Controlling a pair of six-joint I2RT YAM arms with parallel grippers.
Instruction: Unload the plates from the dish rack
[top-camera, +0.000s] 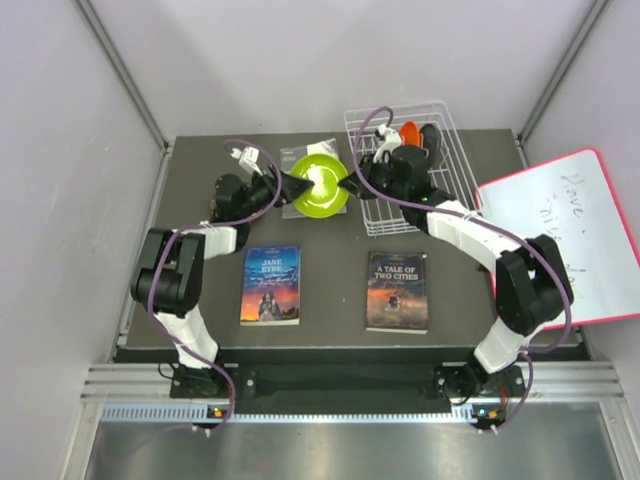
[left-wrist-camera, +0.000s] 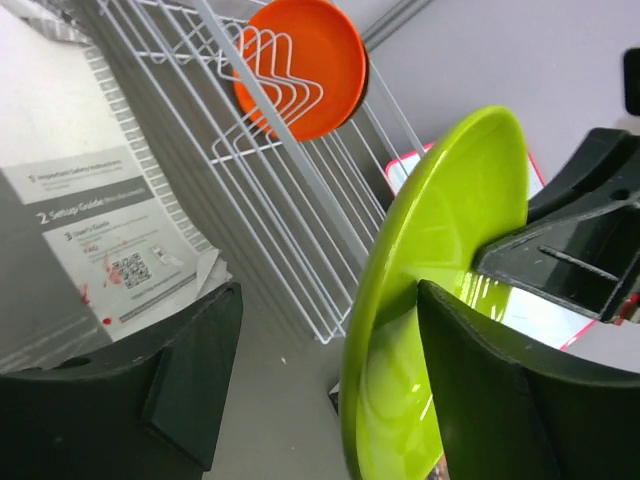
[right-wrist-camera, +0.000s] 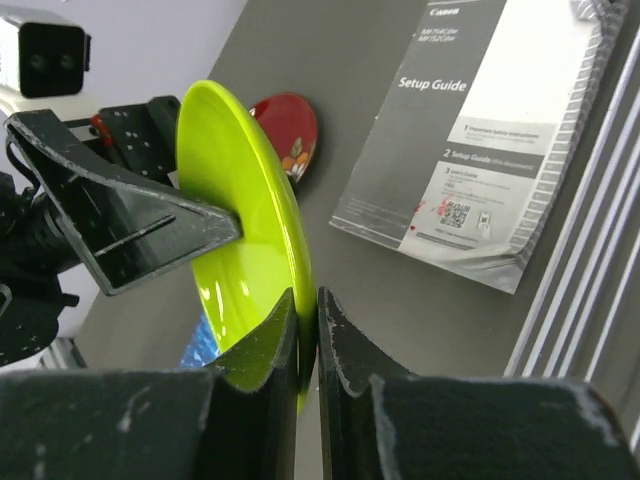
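- Right wrist view: the right gripper (right-wrist-camera: 308, 305) was closed tight on the rim of the lime green plate (right-wrist-camera: 235, 200). Its matte black fingers pinched the glossy plastic edge and held the round plate roughly flat above the dark surface (right-wrist-camera: 330, 60).
- The left gripper (left-wrist-camera: 330, 320) stood wide open around the opposite rim. One blocky finger was close against the plate's face, though I could not tell whether it touched, and the other was clearly apart.
- A printed paper setup guide (right-wrist-camera: 470, 150) lay flat on the surface near the plate. A red plate (right-wrist-camera: 292, 130) showed beyond the green one.
- The dish rack (top-camera: 380, 218), a white wire grid, stood just beside the guide. An orange plate (left-wrist-camera: 310, 70) stood upright among its prongs, with a dark plate (top-camera: 432, 138) right behind it.
- Two paperback books (top-camera: 271, 284) lay flat nearer the arm bases, and a red-framed whiteboard (top-camera: 560, 240) sat at the right edge.
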